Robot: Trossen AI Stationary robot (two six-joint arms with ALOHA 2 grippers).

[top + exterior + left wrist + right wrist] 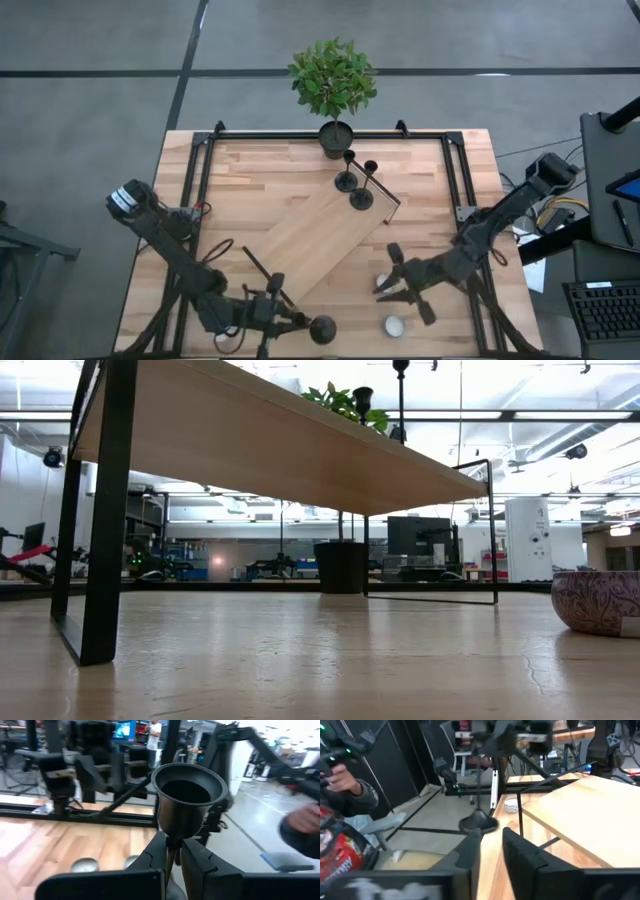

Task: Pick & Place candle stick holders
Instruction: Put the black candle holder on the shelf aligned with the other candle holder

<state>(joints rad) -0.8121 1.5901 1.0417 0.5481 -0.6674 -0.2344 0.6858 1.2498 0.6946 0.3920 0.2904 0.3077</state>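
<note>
Two black candle stick holders (345, 180) (362, 198) stand on their disc bases at the far end of a raised wooden shelf (310, 240); they also show in the low view (362, 400). My left gripper (305, 325), near the table's near edge, is shut on the third holder (322, 328), whose cup top (189, 795) fills the left wrist view. My right gripper (400, 285) is open and empty at the right of the shelf, beside a small bowl (383, 281). It touches nothing that I can see. My left gripper pinches the holder's thin stem (172, 851) just below the cup, between its two fingers (200, 865). The fingers come level from the table's left and lie across the stem. The holder stands upright; its disc base (477, 825) is low, but whether it touches the table I cannot tell.
A black pot with a green plant (336, 138) stands at the far edge behind the shelf. A second small bowl (394, 325) lies near the front right. A patterned bowl (600, 600) shows in the low view. A person's hand (345, 780) is beyond the table.
</note>
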